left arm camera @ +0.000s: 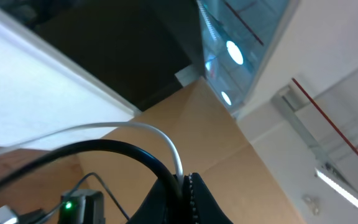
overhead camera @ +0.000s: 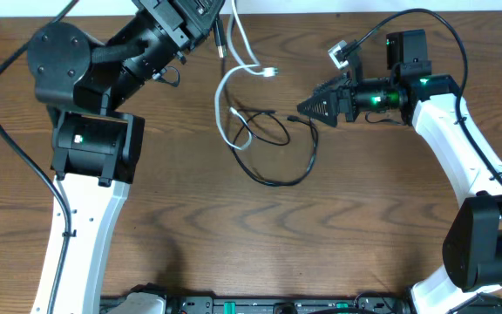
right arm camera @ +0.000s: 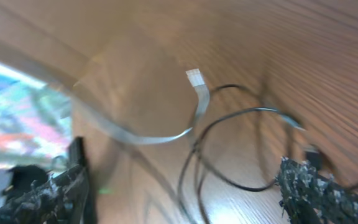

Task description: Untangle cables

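Observation:
My left gripper (overhead camera: 209, 16) is at the table's far edge, raised and tilted up. In the left wrist view it (left arm camera: 185, 178) is shut on a white cable (left arm camera: 160, 135) and a black cable (left arm camera: 104, 147). The white cable (overhead camera: 223, 96) runs down from it and loops on the table. A black cable (overhead camera: 277, 180) lies in loops tangled with the white one at the table's middle. A short black plug end (overhead camera: 220, 39) hangs below the left gripper. My right gripper (overhead camera: 308, 109) is open and empty just right of the tangle, by a small black plug (overhead camera: 294, 118). The right wrist view shows the white cable (right arm camera: 197, 106) and black loops (right arm camera: 229, 118) ahead of the jaws (right arm camera: 179, 193).
The wooden table (overhead camera: 364, 227) carries only the cables. The left arm's base (overhead camera: 185, 306) stands at the left, and the right arm (overhead camera: 460, 148) reaches in from the right. Thick black arm cables arc over both arms. A white wall lies past the far edge.

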You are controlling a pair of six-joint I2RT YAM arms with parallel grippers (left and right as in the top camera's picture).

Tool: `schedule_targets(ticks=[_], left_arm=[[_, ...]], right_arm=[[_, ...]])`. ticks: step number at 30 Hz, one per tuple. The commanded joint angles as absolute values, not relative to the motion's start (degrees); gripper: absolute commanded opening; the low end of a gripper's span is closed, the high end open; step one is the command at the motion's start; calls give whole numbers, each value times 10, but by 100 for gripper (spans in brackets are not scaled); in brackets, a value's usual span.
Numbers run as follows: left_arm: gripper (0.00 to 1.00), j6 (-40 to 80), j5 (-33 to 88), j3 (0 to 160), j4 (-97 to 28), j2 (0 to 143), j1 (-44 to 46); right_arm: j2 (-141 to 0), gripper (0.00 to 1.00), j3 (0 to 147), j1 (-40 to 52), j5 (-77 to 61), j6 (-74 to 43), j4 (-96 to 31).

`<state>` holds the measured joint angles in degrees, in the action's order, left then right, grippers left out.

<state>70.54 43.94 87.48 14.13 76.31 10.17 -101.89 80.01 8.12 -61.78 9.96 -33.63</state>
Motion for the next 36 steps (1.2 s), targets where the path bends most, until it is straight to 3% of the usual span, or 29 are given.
schedule_targets(ticks=[1,10,23,29,36], left_arm=[[8,712,426,885,128,769,100],[8,715,438,885,106,775,101],[8,675,423,885,14,776,143],[8,675,424,885,1,776,143],[8,675,439,884,-32,776,156]], right_arm=[[-1019,94,809,86,-722,149,-333],[-1019,94,809,100,-894,134,-192],[-1014,89,810,156,-832,-260,296],[-1015,84,810,181,-817,-283,324],[-1015,71,810,216,-726,-282,285]])
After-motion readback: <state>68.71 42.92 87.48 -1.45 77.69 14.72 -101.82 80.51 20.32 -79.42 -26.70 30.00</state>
